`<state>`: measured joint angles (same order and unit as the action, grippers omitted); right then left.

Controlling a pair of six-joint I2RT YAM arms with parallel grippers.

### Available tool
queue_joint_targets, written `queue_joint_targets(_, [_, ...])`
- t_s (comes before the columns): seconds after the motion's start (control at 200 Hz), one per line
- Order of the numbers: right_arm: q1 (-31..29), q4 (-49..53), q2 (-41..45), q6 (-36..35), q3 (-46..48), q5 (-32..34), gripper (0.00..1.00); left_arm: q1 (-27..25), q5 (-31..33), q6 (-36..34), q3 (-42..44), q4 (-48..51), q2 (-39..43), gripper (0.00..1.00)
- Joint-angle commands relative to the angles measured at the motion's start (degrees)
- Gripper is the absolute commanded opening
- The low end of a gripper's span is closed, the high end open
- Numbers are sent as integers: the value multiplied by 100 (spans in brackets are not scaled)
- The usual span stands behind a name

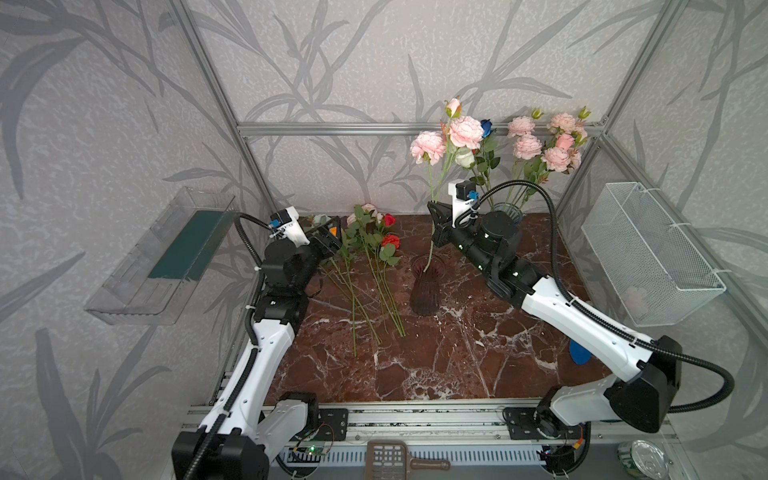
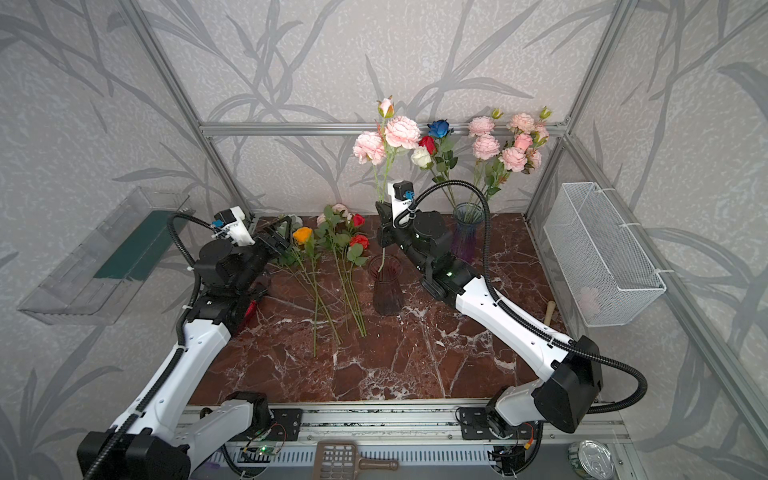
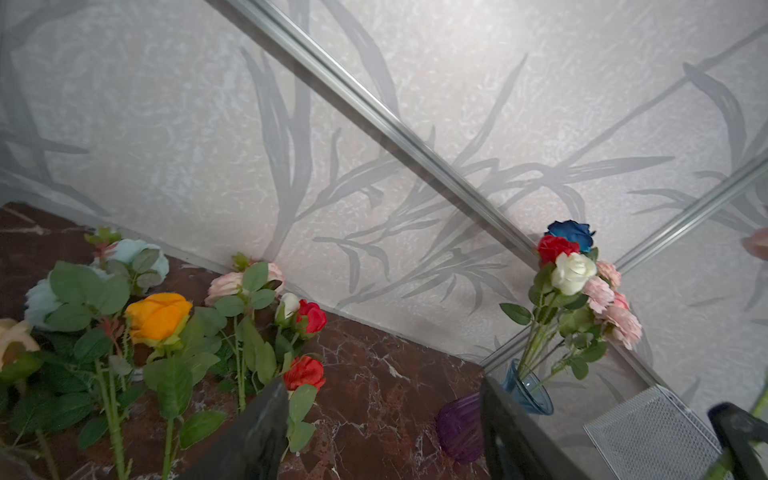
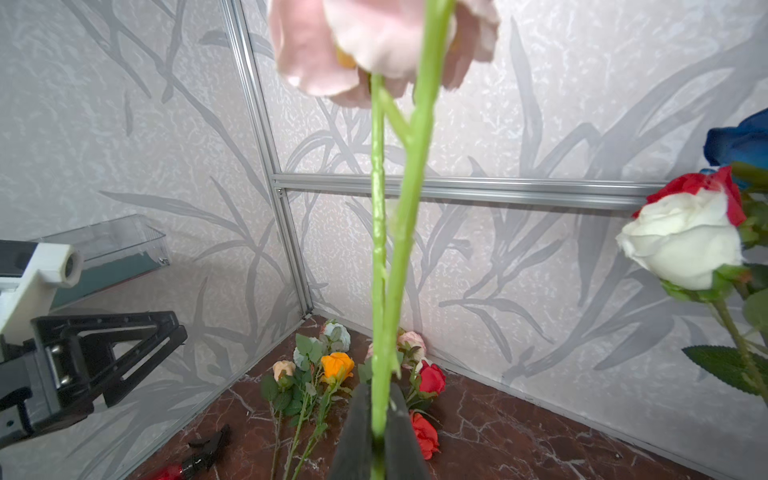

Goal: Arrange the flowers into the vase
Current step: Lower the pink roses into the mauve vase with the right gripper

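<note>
orange rose (image 1: 332, 230) mostly tucked behind the left gripper (image 1: 329, 244) in a top view; far vase (image 1: 509, 210) half blocked by the right arm (image 1: 498, 239); pink flower (image 4: 379, 257) blurry up close, bloom cropped at the edge; pale blob (image 1: 636, 297) in the basket (image 1: 648, 249), can't tell what

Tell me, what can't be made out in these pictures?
- The blue vase: in a top view, mostly hidden behind the right arm.
- The orange rose: in a top view, nearly covered by the left jaws.
- Blooms of the pink flower: in the right wrist view, blurred and cut off by the picture's edge.
- The pale thing in the mesh basket: in both top views, too faint behind the mesh to identify.
</note>
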<state>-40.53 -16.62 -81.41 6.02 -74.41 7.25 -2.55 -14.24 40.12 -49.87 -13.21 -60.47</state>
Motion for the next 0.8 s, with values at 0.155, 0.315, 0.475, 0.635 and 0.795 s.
queue_joint_targets(0.155, [27, -1567, -387, 163, 1134, -10, 4, 193, -425, 431, -38, -190, -419, 71])
queue_joint_targets(0.315, [19, -1391, -418, 382, 1397, -66, 16, 248, -442, 432, -59, -154, -499, 70])
queue_joint_targets(0.475, [5, -857, -364, 608, 1454, 93, 33, 294, -312, 339, -184, 159, -646, 67])
queue_joint_targets(0.635, [-110, -709, -54, 668, 1682, 186, 34, 334, -246, 322, -399, 621, -941, 65])
queue_joint_targets(0.795, [-207, -637, 393, 782, 1957, 245, 34, 338, -185, 290, -588, 1027, -1257, 62])
